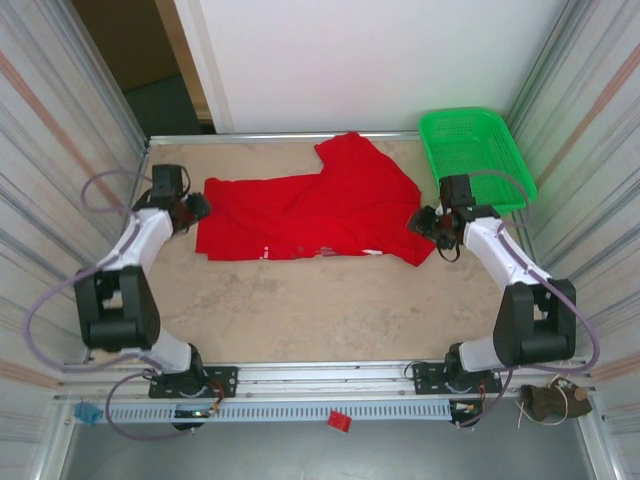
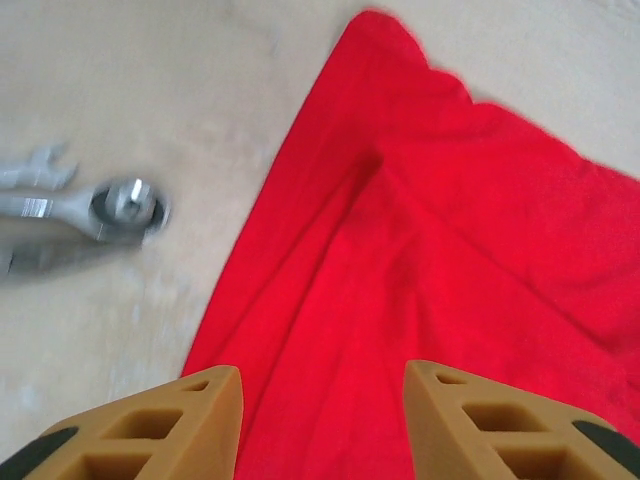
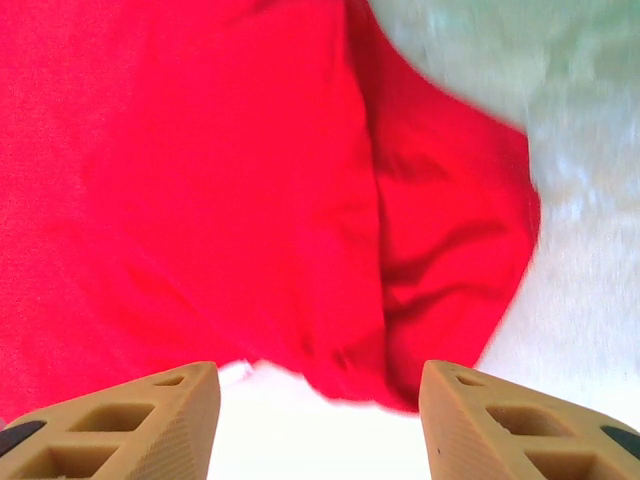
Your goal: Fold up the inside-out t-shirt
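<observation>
The inside-out t-shirt [image 1: 310, 215] lies on the bench [image 1: 330, 300] in the upper middle of the frame. The left hand [image 1: 196, 209] is at its left edge, the right hand [image 1: 424, 222] at its right. Both are part open and grip nothing.

No legible txt; white marks [image 1: 322, 251] on t-shirt [image 1: 300, 210] near edge, too small to read.

Red t-shirt [image 1: 300, 215] lies spread near green basket [image 1: 478, 150].
</observation>
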Motion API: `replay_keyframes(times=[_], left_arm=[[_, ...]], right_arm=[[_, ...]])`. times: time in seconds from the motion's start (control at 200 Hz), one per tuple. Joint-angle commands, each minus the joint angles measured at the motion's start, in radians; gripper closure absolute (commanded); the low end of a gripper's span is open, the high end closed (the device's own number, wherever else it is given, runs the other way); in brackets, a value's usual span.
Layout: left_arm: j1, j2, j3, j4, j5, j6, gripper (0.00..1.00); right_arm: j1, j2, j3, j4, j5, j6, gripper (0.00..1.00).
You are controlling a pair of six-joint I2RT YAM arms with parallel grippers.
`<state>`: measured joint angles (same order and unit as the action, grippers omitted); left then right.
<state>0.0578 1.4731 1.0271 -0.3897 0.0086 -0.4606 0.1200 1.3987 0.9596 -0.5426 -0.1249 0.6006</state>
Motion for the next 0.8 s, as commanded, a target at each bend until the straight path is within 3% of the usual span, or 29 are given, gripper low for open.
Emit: replay_keyframes(times=[0.0,0.165,0.571,0.686,0.761,0.792], left_arm=[[-0.005,-0.11,-0.158,0.019,0.032,-0.112,0.53],[-0.004,-0.148,-0.277,0.051,0.01,-0.149,0.49],[-0.009,0.039,-0.214,0.086,0.035,-0.11,0.45],[-0.019,0.089,-0.195,0.119,0.052,-0.105,0.45],[-0.022,0.126,-0.176,0.125,0.074,-0.094,0.51],[-0.025,0.136,-0.172,0.126,0.079,-0.087,0.6]], right_arm=[[0.026,-0.01,-0.079,0.027,-0.004,0.018,0.43],[0.058,0.081,-0.083,0.069,-0.032,0.002,0.42],[0.093,0.21,-0.033,0.092,-0.013,-0.019,0.49],[0.092,0.22,-0.032,0.094,-0.015,-0.022,0.62],[0.089,0.219,-0.028,0.089,-0.018,-0.024,0.88],[0.086,0.214,-0.028,0.088,-0.019,-0.027,0.99]])
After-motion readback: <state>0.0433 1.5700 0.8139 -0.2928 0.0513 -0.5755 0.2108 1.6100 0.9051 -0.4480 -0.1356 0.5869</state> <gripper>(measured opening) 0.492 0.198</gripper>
